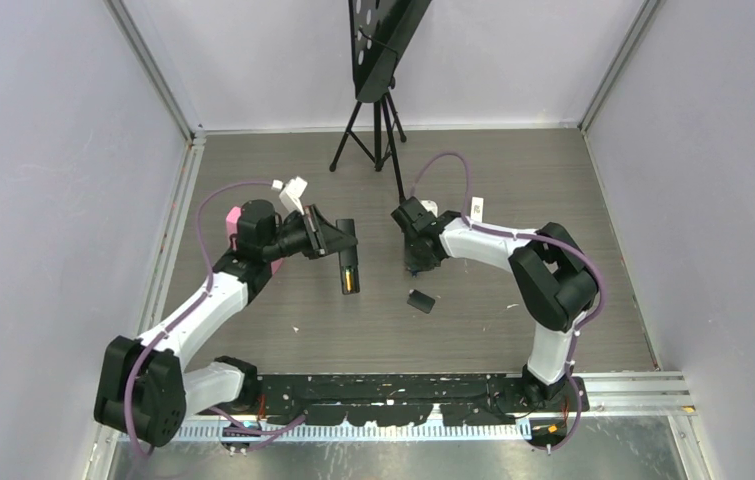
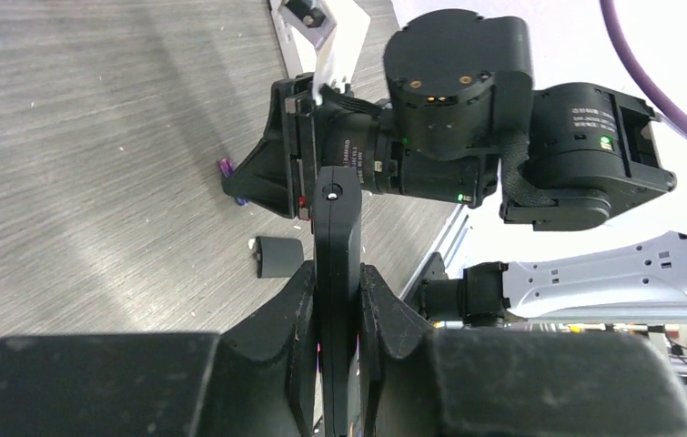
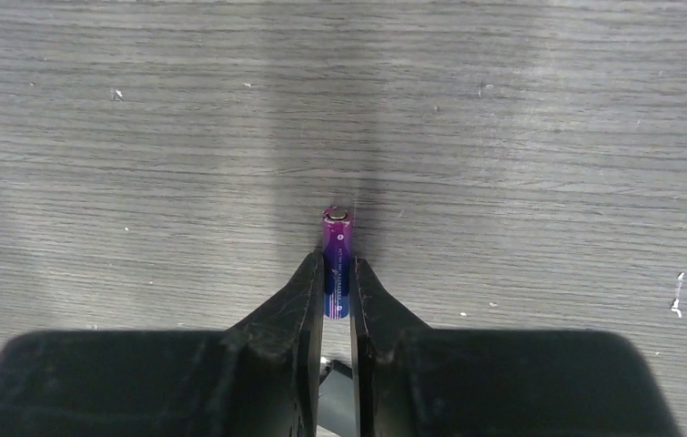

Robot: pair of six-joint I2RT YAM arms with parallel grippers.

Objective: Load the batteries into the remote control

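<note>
Pinched between the right jaws, which are nearly pressed together on it: the purple battery (image 3: 336, 235), gripped along both sides, capped end poking out past the tips over the bare counter (image 3: 549, 137). Hard to say whether lifted yet or resting on the wood. In the left wrist view, only a purple tip showing low under the right arm's wrist, close to the surface.

Clamped edge-on in the left jaws: the remote control (image 2: 337, 228), held off the counter in the space between the two arms. On its upturned face in the top view, an orange-yellow speck (image 1: 350, 284), likely one battery already seated, though too small to swear to. Lying loose on the counter just right of the remote: a small dark cover (image 1: 420, 299), probably the battery door, off. No further batteries made out in any view.

By that reckoning: door removed, remote presented, perhaps one cell in, a second cell just grasped. Left to do: carry the purple one across, line up its polarity, press it into the bay, then likely refit the door.
</note>
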